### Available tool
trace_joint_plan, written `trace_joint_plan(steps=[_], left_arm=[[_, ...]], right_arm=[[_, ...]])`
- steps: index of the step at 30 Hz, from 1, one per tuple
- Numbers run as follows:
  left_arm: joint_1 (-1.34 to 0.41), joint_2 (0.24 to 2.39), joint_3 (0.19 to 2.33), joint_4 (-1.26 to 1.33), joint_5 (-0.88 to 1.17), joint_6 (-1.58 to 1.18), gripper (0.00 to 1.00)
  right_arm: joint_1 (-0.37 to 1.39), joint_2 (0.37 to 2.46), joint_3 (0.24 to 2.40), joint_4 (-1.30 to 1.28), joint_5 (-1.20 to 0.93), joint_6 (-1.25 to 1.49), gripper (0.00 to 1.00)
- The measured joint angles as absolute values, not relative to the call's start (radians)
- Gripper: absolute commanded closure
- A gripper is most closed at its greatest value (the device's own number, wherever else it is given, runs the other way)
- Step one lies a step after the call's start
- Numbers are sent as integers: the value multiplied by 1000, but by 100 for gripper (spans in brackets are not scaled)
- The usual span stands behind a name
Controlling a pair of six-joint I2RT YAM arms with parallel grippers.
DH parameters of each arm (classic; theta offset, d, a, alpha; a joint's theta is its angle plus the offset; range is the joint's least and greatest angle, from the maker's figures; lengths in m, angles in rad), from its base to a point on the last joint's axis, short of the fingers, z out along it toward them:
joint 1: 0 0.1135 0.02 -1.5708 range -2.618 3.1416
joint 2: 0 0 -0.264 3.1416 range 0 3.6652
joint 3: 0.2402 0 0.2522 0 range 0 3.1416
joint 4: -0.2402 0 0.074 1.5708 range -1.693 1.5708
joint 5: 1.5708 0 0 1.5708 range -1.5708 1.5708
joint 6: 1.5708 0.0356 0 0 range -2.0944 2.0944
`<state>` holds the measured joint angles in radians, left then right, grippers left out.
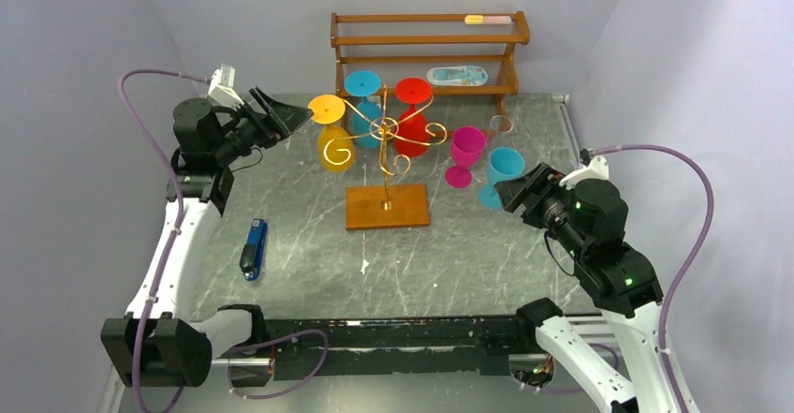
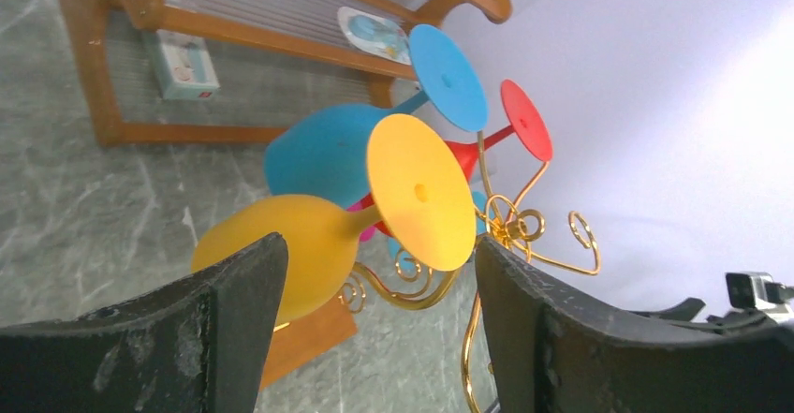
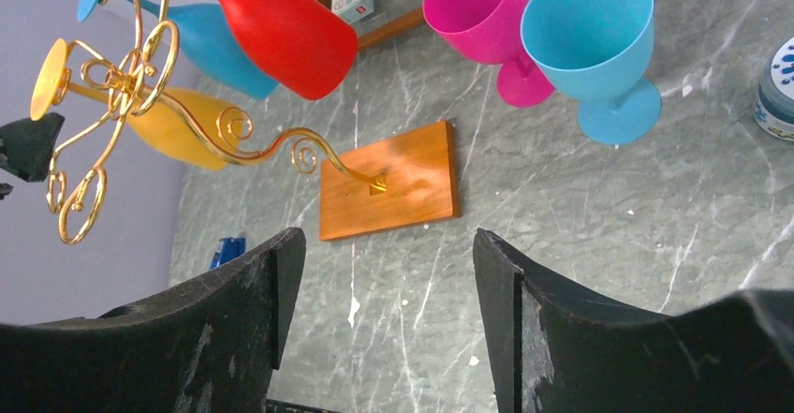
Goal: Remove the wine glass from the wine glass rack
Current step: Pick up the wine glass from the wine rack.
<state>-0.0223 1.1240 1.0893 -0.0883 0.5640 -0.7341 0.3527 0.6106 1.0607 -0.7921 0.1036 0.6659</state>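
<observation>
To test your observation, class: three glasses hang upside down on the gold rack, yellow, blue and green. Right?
No: the third is a red glass, not green, as the top external view shows. The yellow glass and blue glass do hang upside down on the gold rack.

Overhead plus two close wrist views, shared rack (image 1: 386,165)

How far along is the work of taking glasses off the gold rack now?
Partly done: the pink glass and the cyan glass stand on the table beside the rack. In hand: the left hand, open, is at the yellow glass's foot, gripping nothing. Left: it, the blue glass and the red glass hang there.
</observation>
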Motion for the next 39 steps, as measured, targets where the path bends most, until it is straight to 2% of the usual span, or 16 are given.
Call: trace_joint_plan(steps=[5,8,12,17,20,27,29,31,39], left_arm=[[-22,1165,1070,33,626,-819,28],[-22,1192,1073,57,645,-830,39],[-22,1248,1118,38,659,-814,44],[-22,1271,1123,38,661,-817,58],[-22,1284,1123,49,675,-826,60],[-22,1293,1100,124,709,-886,71],[-22,1293,1092,147,722,-905,78],[-22,1293,1088,162,730,-917,93],[-22,1287,1083,215,741,-963,95]], right_arm=[[353,611,1061,-801,99,658,30],[353,610,1058,-804,95,659,30],[353,606,1035,-797,75,677,30],[353,608,1017,-793,50,709,30],[353,608,1017,-793,48,717,30],[353,582,1016,-800,64,724,30],[353,567,1013,-799,67,727,30],[353,558,1007,-799,70,731,30],[353,565,1004,-806,79,732,30]])
